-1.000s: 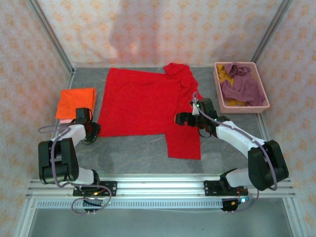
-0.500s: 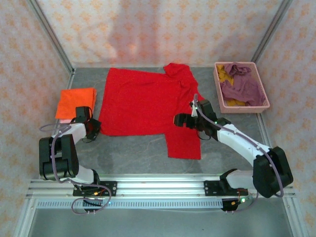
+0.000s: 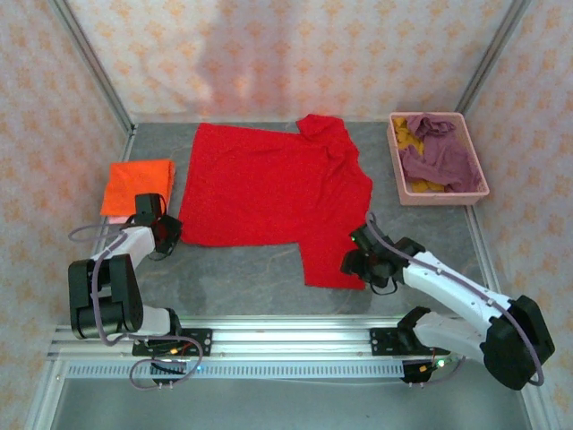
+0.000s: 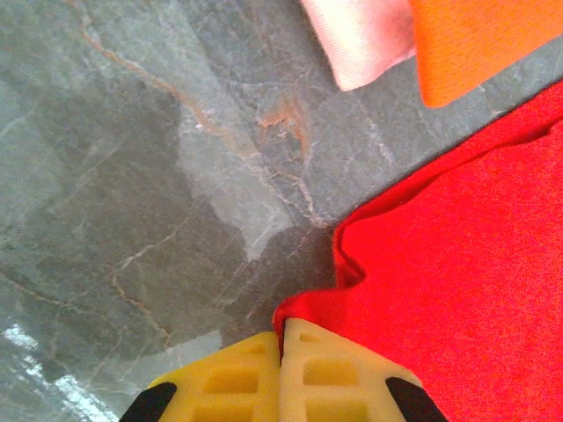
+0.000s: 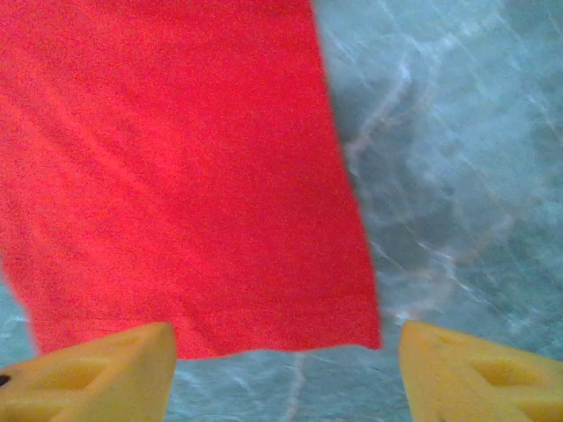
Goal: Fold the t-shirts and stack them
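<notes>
Red shirt [image 3: 269, 193] flat mid-table, unfolded | left hand [image 4: 283, 338] pinched shut on its left hem | right hand [image 5: 286, 352] open at near hem | orange shirt [image 3: 137, 185] folded, left edge | purple shirt [image 3: 439, 157], yellow shirt [image 3: 407, 134] in basket [image 3: 445, 196], to do

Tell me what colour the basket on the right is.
Pink; the basket shows best in the top external view.

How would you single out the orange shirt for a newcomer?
On the grey table, look left of the big red shirt. The orange shirt lies there, atop a pale pink one; unlike the spread red shirt, it is folded into a small square.
</notes>
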